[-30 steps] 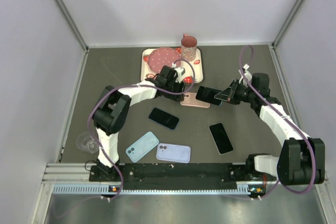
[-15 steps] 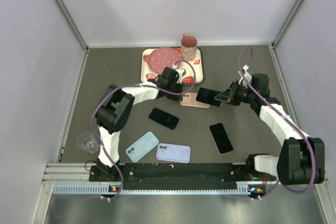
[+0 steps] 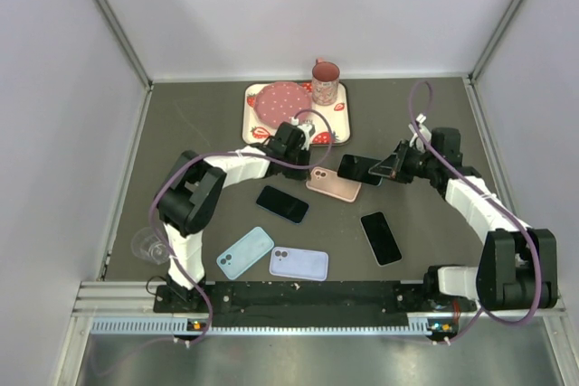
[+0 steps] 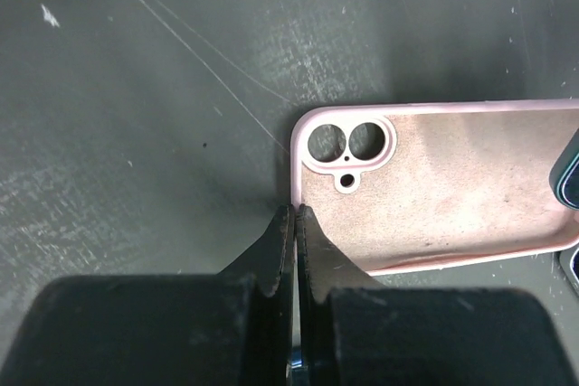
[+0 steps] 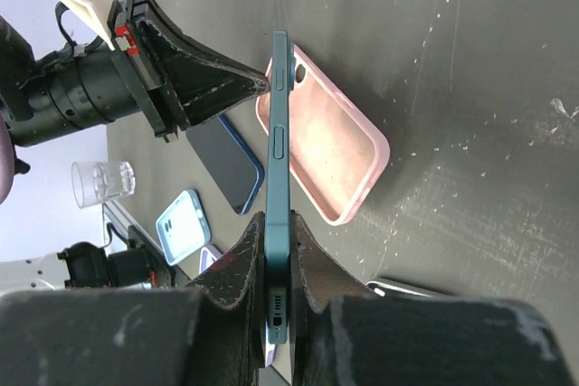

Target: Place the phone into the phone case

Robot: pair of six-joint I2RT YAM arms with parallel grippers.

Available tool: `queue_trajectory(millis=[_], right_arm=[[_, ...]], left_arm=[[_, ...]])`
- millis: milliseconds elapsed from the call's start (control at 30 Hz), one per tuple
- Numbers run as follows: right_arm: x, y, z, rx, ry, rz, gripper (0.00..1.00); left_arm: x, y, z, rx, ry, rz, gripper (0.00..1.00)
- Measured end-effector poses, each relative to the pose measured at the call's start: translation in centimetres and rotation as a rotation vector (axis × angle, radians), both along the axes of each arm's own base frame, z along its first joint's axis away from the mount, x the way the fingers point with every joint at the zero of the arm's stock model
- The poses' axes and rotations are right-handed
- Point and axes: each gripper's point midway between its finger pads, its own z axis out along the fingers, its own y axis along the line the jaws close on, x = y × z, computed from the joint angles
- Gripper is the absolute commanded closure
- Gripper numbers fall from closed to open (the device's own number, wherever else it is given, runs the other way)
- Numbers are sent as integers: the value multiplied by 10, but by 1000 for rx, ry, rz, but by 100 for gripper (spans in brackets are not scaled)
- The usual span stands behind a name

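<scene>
Top view, left gripper: my left gripper (image 3: 310,165) sits at the camera-hole end of the pink phone case (image 3: 336,187), which lies flat on the table (image 3: 208,124).
Top view, right gripper: my right gripper (image 3: 378,169) carries the teal phone (image 3: 358,168), screen facing up, over the case's other end.
Top view, other things: a dark phone (image 3: 282,203) lies just left of the case and a black phone (image 3: 381,238) lies nearer my bases. A light blue case (image 3: 245,252) and a lavender case (image 3: 298,263) lie side by side near the front edge. A glass (image 3: 152,245) stands at the front left. A tray (image 3: 256,97) at the back holds a pink plate (image 3: 280,101), with a mug (image 3: 326,81) at its back right corner.
Left wrist, grip: my fingers (image 4: 271,250) are pressed nearly together, with the case's rim pinched between their tips beside the two camera holes.
Left wrist, case: it lies hollow side up, with a corner of the teal phone (image 4: 568,178) over its far end.
Right wrist, grip: my fingers (image 5: 240,268) are clamped on the phone's two flat faces.
Right wrist, phone: it shows edge-on, side buttons facing the camera, above the case (image 5: 326,142). I cannot tell whether it touches the case.
Right wrist, left gripper: its tip (image 5: 258,81) meets the case's end, just beside the phone's far end.
</scene>
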Motion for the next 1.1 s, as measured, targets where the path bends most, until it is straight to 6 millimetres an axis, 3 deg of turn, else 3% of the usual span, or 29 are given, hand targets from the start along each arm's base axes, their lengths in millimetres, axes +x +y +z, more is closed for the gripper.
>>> queue_trajectory(millis=[167,333,367,467,633,767,933,1033,1100], right_arm=[[0,0,-3,2,12,4,100],[-1,1,-3,5,13,10,100],[-1,1,-3,7,13,11,100],[0,2,-4,10,15,15,100],[-1,4,-4,18,15,24,100],[-1,7,0,36,-2,45,100],[1,10,6,58,-30,64,100],[-1,12,8,73,-31,74,100],[-1,13,10,81,-37,80,100]], left_arm=[[-8,2,-1,-12,27,51,99],[-23,-1,1,-7,57,88,74],[-26,-2,1,-8,65,91,59],[-33,-3,1,-12,82,97,40],[-40,1,12,-29,68,99,36],[-37,2,38,-80,23,93,32],[-20,-2,93,-261,-61,55,32],[-5,7,122,-396,-102,40,32],[1,22,131,-464,-115,47,32]])
